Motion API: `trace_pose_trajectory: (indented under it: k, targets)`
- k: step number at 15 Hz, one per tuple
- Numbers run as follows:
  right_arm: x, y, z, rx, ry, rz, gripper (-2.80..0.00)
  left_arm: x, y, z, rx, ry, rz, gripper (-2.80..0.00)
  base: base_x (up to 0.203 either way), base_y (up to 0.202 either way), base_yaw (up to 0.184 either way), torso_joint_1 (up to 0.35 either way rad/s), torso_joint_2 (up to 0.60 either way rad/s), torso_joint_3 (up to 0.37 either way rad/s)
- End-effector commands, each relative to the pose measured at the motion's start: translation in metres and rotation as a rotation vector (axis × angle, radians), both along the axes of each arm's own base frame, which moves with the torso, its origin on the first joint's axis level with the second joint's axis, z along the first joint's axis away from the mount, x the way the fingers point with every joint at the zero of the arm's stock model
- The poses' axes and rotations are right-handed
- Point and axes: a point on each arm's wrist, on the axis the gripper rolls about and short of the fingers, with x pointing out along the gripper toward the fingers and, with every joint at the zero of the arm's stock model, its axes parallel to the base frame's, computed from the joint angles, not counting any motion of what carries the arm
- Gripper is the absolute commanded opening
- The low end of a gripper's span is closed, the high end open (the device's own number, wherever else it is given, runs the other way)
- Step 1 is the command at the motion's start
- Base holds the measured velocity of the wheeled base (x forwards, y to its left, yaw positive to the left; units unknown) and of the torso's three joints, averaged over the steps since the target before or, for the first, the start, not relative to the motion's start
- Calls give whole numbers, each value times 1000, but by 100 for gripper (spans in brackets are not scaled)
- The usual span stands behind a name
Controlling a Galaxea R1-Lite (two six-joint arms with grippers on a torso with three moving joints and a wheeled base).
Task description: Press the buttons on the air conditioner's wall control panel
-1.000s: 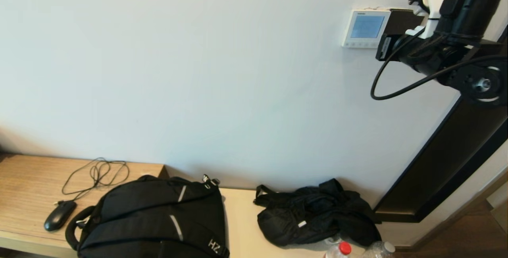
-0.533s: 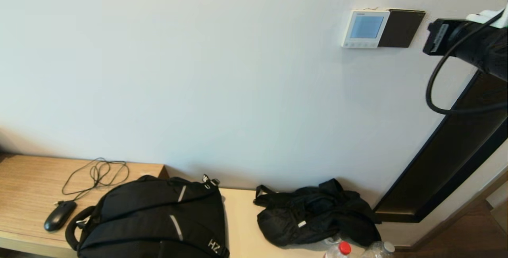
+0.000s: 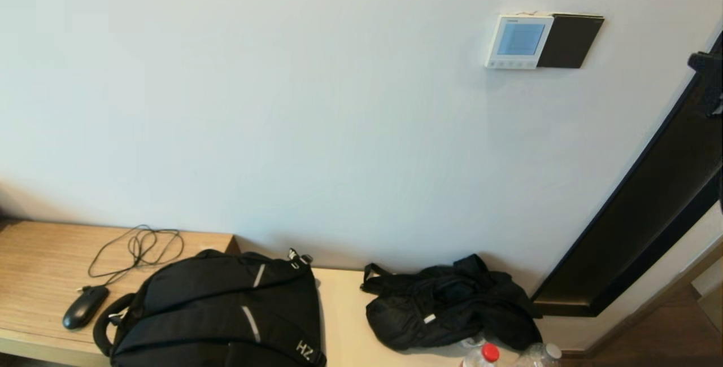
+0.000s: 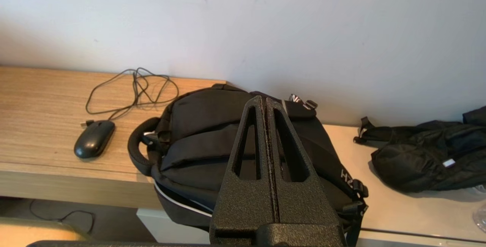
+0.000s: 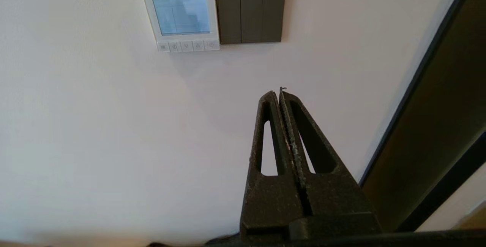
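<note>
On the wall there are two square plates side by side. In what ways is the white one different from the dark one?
The air conditioner's wall control panel is white, while the dark plate is brown-black. The panel has a lit pale blue screen; the plate has none, only three vertical sections. The panel carries the buttons in a row along its lower edge; the plate shows no small buttons. Both are square, wall-mounted and touch edge to edge.
</note>
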Motion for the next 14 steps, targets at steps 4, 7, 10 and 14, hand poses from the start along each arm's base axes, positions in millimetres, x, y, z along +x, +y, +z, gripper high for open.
trace_pose_trajectory:
  k: [4,7,10,14]
  targets:
    - [-39,-5,-25,-7,13,-1,-280,0,0,0,0,1,1,-280,0,0,0,0,0,0]
    - [-60,-7,-49,-16,72,9,-280,0,0,0,-2,-1,1,-280,0,0,0,0,0,0]
    - [-76,-10,-77,-26,129,22,-280,0,0,0,0,0,1,-280,0,0,0,0,0,0]
    - [-94,-14,-110,-35,184,66,-280,0,0,0,0,-1,1,-280,0,0,0,0,0,0]
